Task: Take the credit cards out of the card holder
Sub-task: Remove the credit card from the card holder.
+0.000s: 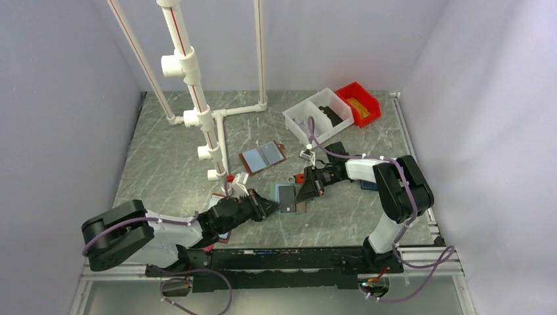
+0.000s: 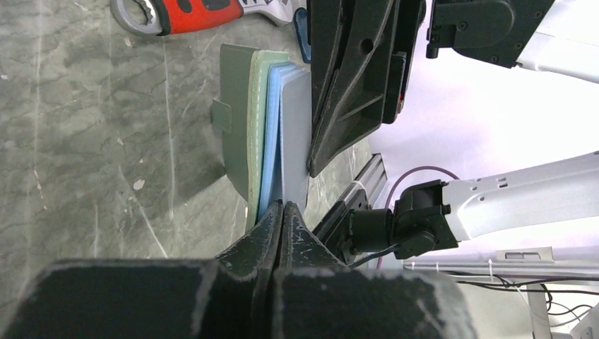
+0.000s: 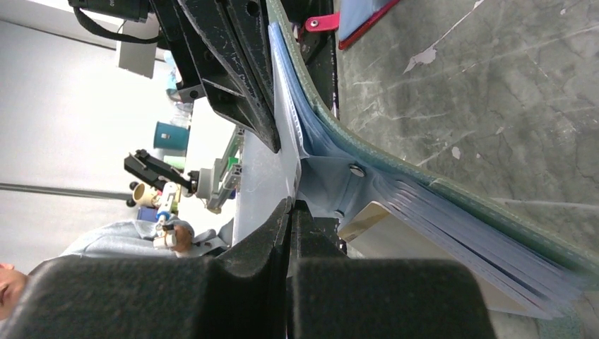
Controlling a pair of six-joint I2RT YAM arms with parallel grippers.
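Position: pale mint-green-edged card holder [image 1: 287,194] with blue-grey sleeves is held up above the grey marbled desk [image 1: 164,157], between both arms, equally near. Grip: left fingers [image 2: 260,236] together, pinching a sleeve edge from the left; right fingers [image 3: 272,227] likewise from the right. Corner of what looks like a tan credit card [image 3: 367,217] shows in a pocket just beside the right fingers.
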